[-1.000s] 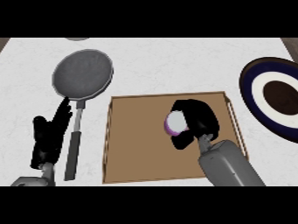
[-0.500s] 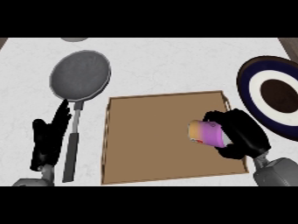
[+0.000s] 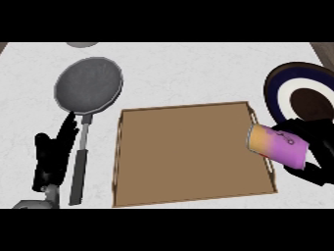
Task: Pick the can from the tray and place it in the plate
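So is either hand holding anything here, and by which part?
The right hand holds the can, fingers curled round its right end. The left hand rests open, holding nothing.

Pan (image 3: 87, 89) left of tray (image 3: 191, 157) — plate (image 3: 310, 98) right, behind.

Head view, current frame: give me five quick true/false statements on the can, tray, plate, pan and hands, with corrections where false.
1. The right hand is curled round the can. True.
2. The can stands upright in the middle of the tray. False: it is held tilted at the tray's right edge.
3. The can already rests on the plate. False: it is still in the hand, short of the plate.
4. The left hand is open beside the frying pan handle. True.
5. The frying pan lies inside the tray. False: it lies on the counter, left of the tray.
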Tool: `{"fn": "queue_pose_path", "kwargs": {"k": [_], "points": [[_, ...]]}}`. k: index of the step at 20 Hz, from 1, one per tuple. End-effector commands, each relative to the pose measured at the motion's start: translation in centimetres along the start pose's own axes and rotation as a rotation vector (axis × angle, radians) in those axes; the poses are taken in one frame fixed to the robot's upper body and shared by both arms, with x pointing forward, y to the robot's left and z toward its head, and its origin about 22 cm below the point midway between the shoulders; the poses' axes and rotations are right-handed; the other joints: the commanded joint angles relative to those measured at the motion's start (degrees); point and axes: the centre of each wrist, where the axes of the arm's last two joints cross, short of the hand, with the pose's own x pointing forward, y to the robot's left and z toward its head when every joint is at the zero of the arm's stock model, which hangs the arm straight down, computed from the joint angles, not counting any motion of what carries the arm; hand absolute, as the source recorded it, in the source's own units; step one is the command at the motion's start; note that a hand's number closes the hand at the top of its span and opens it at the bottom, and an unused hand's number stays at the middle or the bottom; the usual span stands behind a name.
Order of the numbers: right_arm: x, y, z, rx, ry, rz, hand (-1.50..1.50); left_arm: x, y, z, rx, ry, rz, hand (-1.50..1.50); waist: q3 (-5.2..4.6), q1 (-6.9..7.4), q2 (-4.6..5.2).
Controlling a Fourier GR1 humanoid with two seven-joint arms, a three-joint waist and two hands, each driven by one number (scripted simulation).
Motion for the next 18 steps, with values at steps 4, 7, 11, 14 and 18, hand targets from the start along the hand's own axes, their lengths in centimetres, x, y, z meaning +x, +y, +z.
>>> {"fn": "queue_pose_path", "kwargs": {"k": [4, 7, 11, 14, 18], "points": [[-2.8, -5.9, 2.0, -0.22, 0.139, -0.01, 1.5, -0.2, -0.6, 0.5, -0.027, -0.017, 0.012, 0.0, -0.01, 0.66, 0.11], [-3.6, -6.1, 0.0, -0.223, 0.195, -0.035, 1.5, 0.9, -0.5, -1.3, -0.007, -0.006, -0.011, 0.0, -0.03, 1.09, 0.26], [-6.9, -7.3, -1.6, -0.219, 0.252, -0.026, 1.5, 0.1, -1.4, 1.0, -0.015, -0.029, -0.009, 0.0, -0.01, 1.75, 0.29], [-9.2, -8.5, -0.7, -0.215, 0.295, -0.012, 1.5, 1.3, -1.7, -0.2, -0.027, -0.01, -0.01, 0.0, -0.01, 1.54, 0.31], [-12.0, -6.3, -1.6, -0.156, 0.317, 0.002, 1.5, 0.1, -0.3, -0.9, -0.024, -0.012, -0.006, 0.0, -0.01, 1.66, 0.36]]}}
